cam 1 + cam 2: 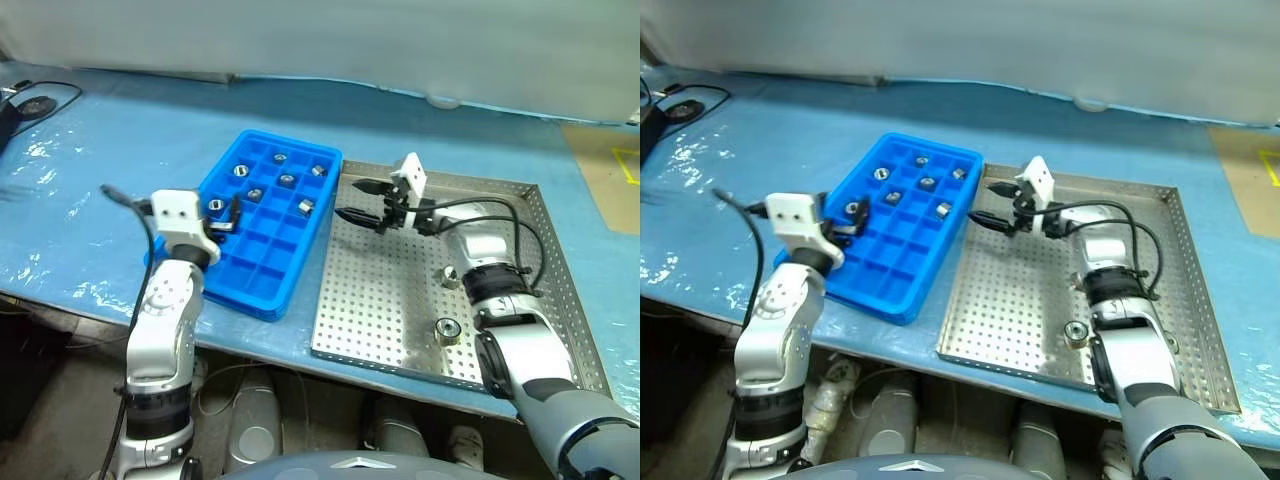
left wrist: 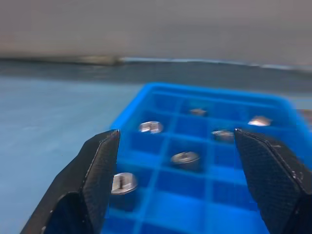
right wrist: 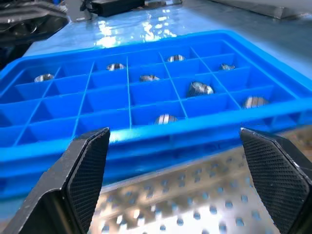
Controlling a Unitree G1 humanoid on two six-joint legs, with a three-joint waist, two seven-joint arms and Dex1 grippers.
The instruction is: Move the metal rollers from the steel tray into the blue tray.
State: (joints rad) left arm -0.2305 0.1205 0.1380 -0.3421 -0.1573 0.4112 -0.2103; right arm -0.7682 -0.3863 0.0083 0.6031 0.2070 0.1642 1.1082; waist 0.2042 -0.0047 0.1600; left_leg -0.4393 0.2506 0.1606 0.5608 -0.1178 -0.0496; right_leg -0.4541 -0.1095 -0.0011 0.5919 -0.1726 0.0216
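While the left gripper [image 1: 232, 214] hung over the blue tray [image 1: 262, 275] with fingers wide and empty, eight metal rollers [image 1: 286, 180] sat in its compartments. The right gripper [image 1: 358, 201], fingers wide, hovered above the steel tray [image 1: 370, 300], where three rollers [image 1: 446, 330] remained; fetching one seemed next.

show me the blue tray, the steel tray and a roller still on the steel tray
blue tray [image 1: 262, 297]: left eye view, near rim.
steel tray [image 1: 375, 300]: left eye view, bare perforated floor.
roller on the steel tray [image 1: 447, 330]: left eye view, its top face, near the front rim.
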